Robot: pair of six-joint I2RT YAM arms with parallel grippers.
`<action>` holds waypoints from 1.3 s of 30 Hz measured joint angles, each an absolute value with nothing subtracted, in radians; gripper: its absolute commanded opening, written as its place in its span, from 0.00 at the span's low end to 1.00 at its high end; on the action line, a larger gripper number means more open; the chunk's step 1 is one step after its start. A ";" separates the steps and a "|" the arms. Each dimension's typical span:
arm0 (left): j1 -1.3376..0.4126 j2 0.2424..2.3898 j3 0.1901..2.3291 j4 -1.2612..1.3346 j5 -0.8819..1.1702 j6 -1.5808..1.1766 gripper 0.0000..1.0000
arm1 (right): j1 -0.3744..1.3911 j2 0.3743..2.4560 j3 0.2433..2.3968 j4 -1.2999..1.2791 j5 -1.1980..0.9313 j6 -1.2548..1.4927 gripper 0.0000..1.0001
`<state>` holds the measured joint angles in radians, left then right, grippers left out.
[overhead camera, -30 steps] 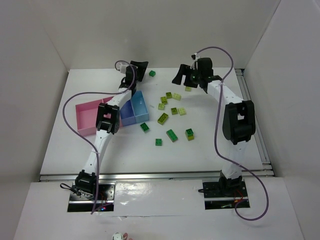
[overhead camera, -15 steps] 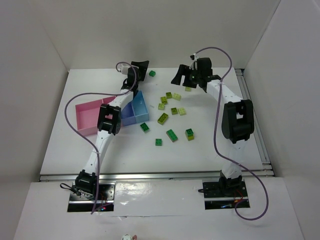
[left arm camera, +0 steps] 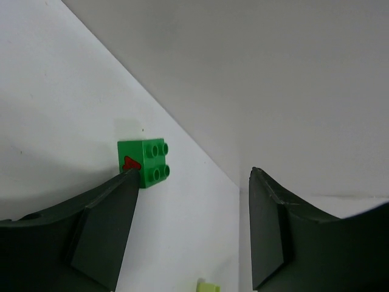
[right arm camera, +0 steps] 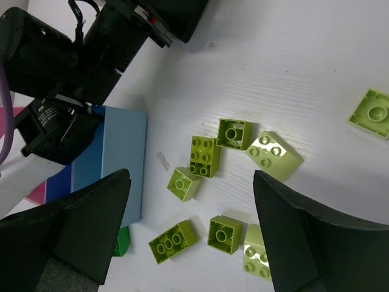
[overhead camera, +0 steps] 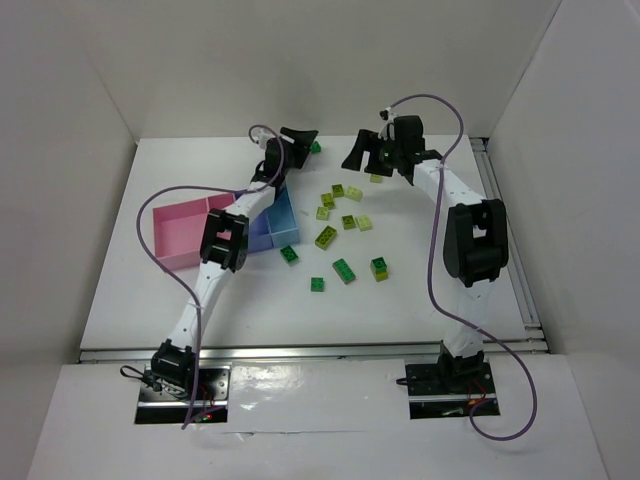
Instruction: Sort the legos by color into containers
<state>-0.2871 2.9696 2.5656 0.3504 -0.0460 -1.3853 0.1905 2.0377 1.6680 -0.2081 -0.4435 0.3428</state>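
Note:
Yellow-green legos [overhead camera: 338,205] and dark green legos [overhead camera: 344,270] lie scattered on the white table right of the containers, pink bins [overhead camera: 180,232] joined to blue bins [overhead camera: 272,226]. My left gripper [overhead camera: 299,139] is open at the back of the table, just left of a lone dark green brick [overhead camera: 316,147]. In the left wrist view the left gripper [left arm camera: 191,173] has its left fingertip against that brick [left arm camera: 146,163]. My right gripper [overhead camera: 364,155] is open and empty, hovering above the yellow-green bricks [right arm camera: 205,157] that show between its fingers [right arm camera: 191,176].
The back wall [left arm camera: 273,73] rises just behind the lone green brick. The light blue bin's edge [right arm camera: 123,164] and my left arm [right arm camera: 91,48] show in the right wrist view. A yellow-green brick [overhead camera: 376,178] lies below the right wrist.
My left gripper has swung right along the back of the table, up to the lone dark green brick. The right gripper has barely moved.

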 measured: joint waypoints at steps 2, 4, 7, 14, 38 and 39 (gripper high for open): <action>-0.289 2.952 2.531 0.363 -0.005 -1.365 0.76 | 0.191 2.038 1.668 -0.211 -0.444 0.342 0.89; -0.292 2.919 2.468 0.384 0.035 -1.346 0.76 | 0.191 2.038 1.669 -0.218 -0.439 0.342 0.89; -0.297 2.838 2.339 0.399 0.087 -1.311 0.77 | 0.191 2.055 1.701 -0.255 -0.419 0.336 0.89; -0.268 2.555 2.016 0.397 0.177 -1.230 0.74 | 0.203 2.250 1.975 -0.317 -0.322 0.318 0.89; -0.031 2.310 1.907 0.548 0.479 -1.289 0.76 | 0.318 2.918 2.556 0.169 -0.138 0.500 1.00; -0.029 2.310 1.907 0.548 0.488 -1.291 0.76 | 0.316 2.933 2.560 0.208 -0.127 0.520 1.00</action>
